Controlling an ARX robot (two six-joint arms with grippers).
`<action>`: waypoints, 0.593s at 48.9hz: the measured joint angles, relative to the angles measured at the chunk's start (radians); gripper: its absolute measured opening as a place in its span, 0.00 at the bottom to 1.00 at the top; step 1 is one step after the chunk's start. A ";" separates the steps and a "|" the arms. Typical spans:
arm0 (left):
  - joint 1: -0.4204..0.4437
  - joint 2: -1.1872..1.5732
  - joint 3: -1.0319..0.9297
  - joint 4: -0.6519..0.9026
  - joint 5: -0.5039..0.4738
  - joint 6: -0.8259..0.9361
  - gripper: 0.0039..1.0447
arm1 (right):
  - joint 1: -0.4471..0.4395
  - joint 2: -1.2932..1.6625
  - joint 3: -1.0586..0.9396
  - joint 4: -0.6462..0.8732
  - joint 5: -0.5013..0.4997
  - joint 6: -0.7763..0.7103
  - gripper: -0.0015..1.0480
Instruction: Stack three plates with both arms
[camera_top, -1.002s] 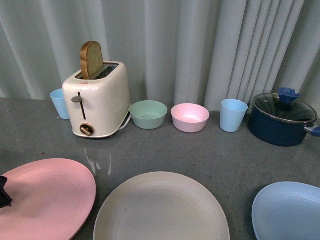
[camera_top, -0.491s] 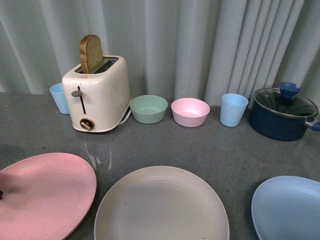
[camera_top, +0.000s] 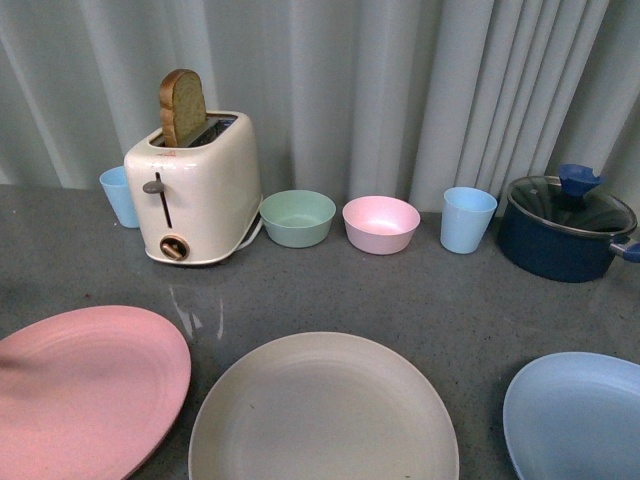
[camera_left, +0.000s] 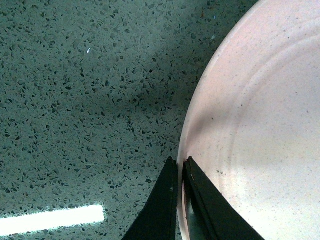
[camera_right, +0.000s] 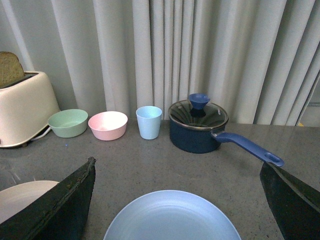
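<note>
Three plates lie along the near edge of the grey counter. The pink plate (camera_top: 85, 390) is at the left, the beige-grey plate (camera_top: 322, 410) in the middle, the light blue plate (camera_top: 580, 415) at the right. My left gripper (camera_left: 179, 162) is shut on the rim of the pink plate (camera_left: 260, 135); it does not show in the front view. My right gripper (camera_right: 177, 167) hangs open and wide above the near side of the light blue plate (camera_right: 172, 217), touching nothing. An edge of the beige-grey plate (camera_right: 17, 197) shows beside it.
Along the curtain at the back stand a light blue cup (camera_top: 120, 197), a cream toaster (camera_top: 195, 190) with a slice of bread, a green bowl (camera_top: 297, 217), a pink bowl (camera_top: 380, 223), another blue cup (camera_top: 467, 219) and a dark blue lidded pot (camera_top: 565, 228).
The black tip of my left gripper, seen earlier at the pink plate's left edge, has slipped out of the front view. The view also shifted slightly between the two earlier frames.
</note>
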 joint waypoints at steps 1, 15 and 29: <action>0.000 0.000 0.000 -0.002 0.004 0.000 0.03 | 0.000 0.000 0.000 0.000 0.000 0.000 0.93; 0.026 -0.035 0.043 -0.094 0.045 -0.014 0.03 | 0.000 0.000 0.000 0.000 0.000 0.000 0.93; 0.186 -0.130 0.333 -0.331 0.178 -0.049 0.03 | 0.000 0.000 0.000 0.000 0.000 0.000 0.93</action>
